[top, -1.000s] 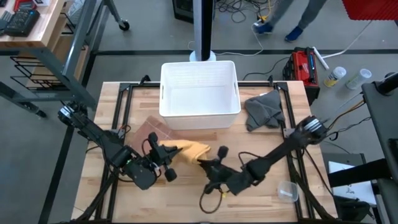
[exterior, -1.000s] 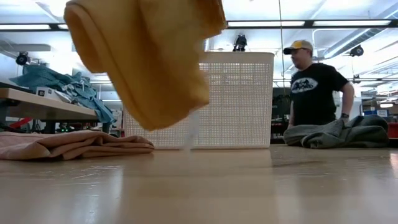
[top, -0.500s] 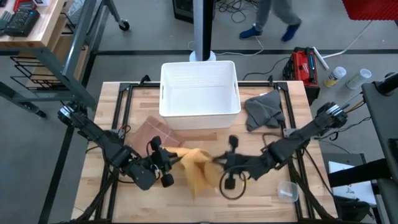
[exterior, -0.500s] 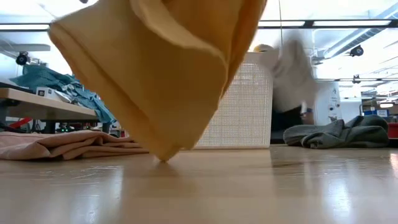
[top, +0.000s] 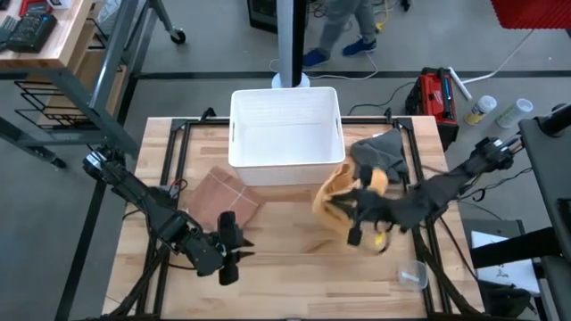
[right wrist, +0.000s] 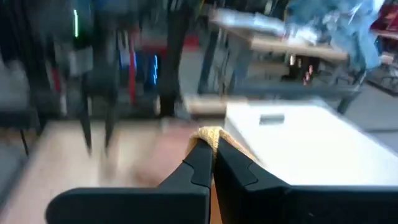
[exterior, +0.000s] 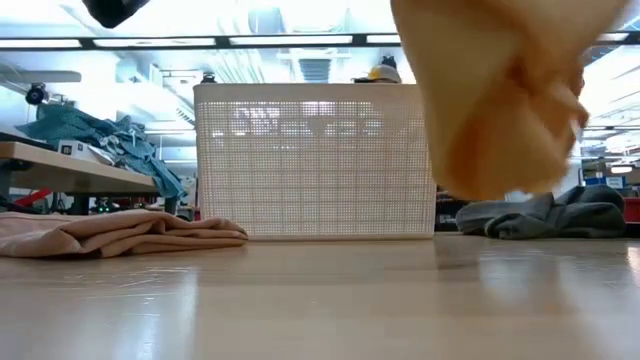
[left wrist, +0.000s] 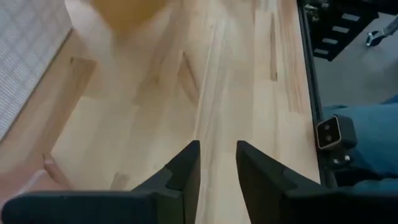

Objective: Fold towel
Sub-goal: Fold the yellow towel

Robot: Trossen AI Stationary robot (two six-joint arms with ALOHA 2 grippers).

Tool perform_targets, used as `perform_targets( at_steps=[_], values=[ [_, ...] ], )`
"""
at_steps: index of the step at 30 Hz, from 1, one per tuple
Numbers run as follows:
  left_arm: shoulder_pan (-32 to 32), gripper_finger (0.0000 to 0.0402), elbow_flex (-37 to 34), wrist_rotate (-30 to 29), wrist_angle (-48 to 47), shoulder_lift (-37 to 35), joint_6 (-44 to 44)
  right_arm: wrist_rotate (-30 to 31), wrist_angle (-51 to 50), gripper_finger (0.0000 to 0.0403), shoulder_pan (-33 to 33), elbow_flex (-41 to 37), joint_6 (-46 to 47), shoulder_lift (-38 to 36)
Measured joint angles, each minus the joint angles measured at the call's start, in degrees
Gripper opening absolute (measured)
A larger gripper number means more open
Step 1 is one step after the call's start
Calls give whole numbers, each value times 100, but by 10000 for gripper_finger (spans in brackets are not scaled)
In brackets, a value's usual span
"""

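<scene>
A yellow towel (top: 343, 190) hangs bunched in the air in front of the white basket's right corner; the low view shows the yellow towel (exterior: 505, 100) clear of the tabletop. My right gripper (top: 350, 210) is shut on it, its arm reaching in from the table's right. My left gripper (top: 232, 255) is at the near left, well above the wood; in its wrist view the left gripper (left wrist: 217, 163) stands open with only bare table between the fingers. My right gripper pinches a small bunch of the yellow towel (right wrist: 210, 133) between its two fingertips. One layer or several, I cannot tell. The rest of the towel hangs crumpled and slack beside and below the fingers, lifted clear of the table.
A white perforated basket (top: 287, 134) stands at the far middle. A folded pink towel (top: 225, 196) lies left of centre and a crumpled grey towel (top: 378, 156) lies right of the basket. A clear plastic cup (top: 412, 275) sits near the front right. A person walks beyond the table.
My left gripper has let go of the yellow towel and drawn back toward the near edge. My right gripper has carried the towel toward the table's right and far side. The towel's lower tip brushed the wood half a second ago; it now hangs clear.
</scene>
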Motion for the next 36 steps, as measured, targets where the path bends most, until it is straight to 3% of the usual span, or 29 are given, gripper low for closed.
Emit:
perform_targets(
  at_steps=[4,5,7,10,12,15,20,26,36],
  values=[
    [11,85,0,-361,34,0,16,1687,-244,0,227,405,-247,-236],
    [13,82,6,-553,74,0,91,1859,-184,0,285,501,-361,-317],
    [15,77,33,-1045,303,0,416,1445,-152,0,334,648,-347,-370],
    [47,77,48,-2036,1236,3,1458,128,-304,0,328,624,75,-157],
    [64,80,43,-2362,2149,30,2249,-543,-544,0,339,587,455,200],
    [94,88,37,-1976,3307,143,3217,-997,-775,0,448,619,670,751],
    [132,97,35,-1122,4331,485,4055,-1491,-586,0,538,1161,53,1432],
    [316,98,24,-1103,4428,772,4253,-1323,-547,0,526,1840,-328,2031],
    [447,116,24,-527,4427,864,4301,-1452,-514,0,496,1855,-567,2371]
  ],
)
